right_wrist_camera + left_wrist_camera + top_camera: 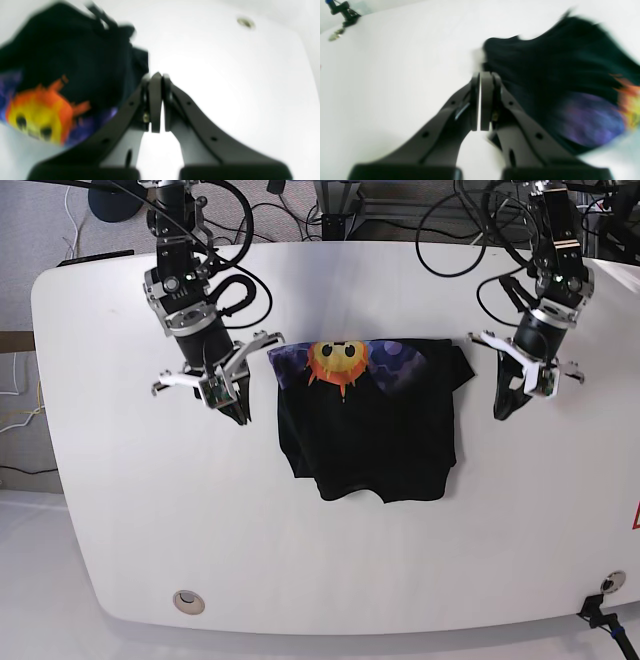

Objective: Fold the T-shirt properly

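The black T-shirt (370, 425) lies bunched in a rough rectangle on the white table (120, 510), its orange-yellow sun face (338, 362) and purple band showing along the far edge. In the base view my left gripper (505, 408) hangs just right of the shirt, shut and holding nothing. My right gripper (243, 415) hangs just left of it, also shut and empty. The left wrist view shows the shut left gripper (480, 75) with the blurred T-shirt (545, 75) to its right. The right wrist view shows the shut right gripper (156, 75) with the T-shirt (75, 62) to its left.
A round grommet hole (187, 601) sits near the table's front left corner and also shows as a grommet hole (246, 22) in the right wrist view. A black clamp (600, 610) grips the front right edge. Cables (470, 230) trail behind the table.
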